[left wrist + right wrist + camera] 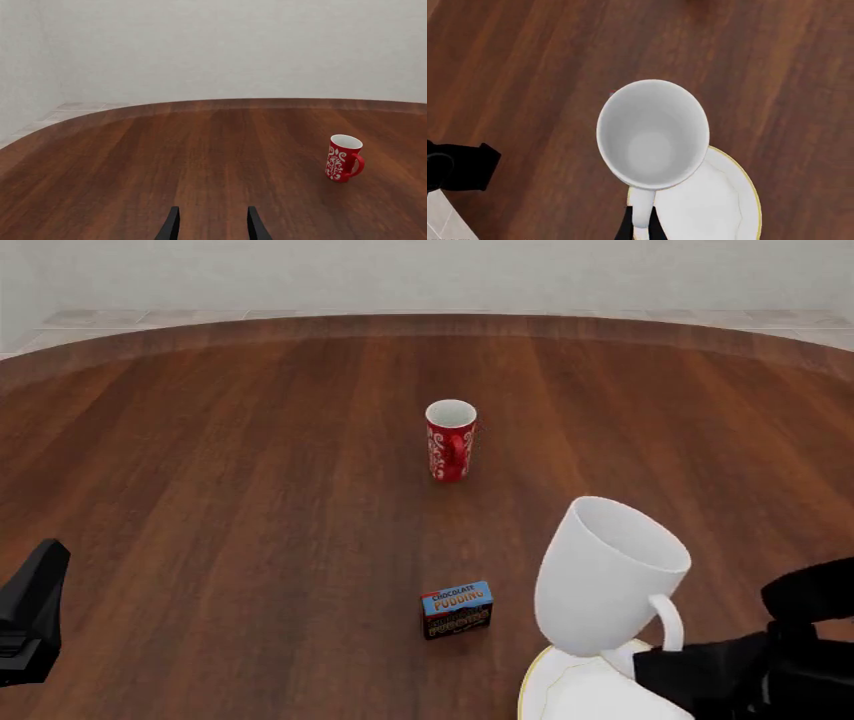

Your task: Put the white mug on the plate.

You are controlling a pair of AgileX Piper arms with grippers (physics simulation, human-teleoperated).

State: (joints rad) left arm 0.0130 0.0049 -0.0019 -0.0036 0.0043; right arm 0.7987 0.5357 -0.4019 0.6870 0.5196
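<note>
In your left wrist view the left tool (pixel 213 227) shows two dark fingertips parted with nothing between them over glossy wood-grain desk (pixel 133 165), and the slim red mug (pixel 343 158) with white scrollwork stands upright well beyond them. In the front view the glossy, tapered white mug (pixel 607 575) tilts above the flat, yellow-rimmed plate (pixel 567 685), near a small pudding box (pixel 458 609). In your right wrist view the right tool (pixel 640 225) pinches the mug's loop handle.
</note>
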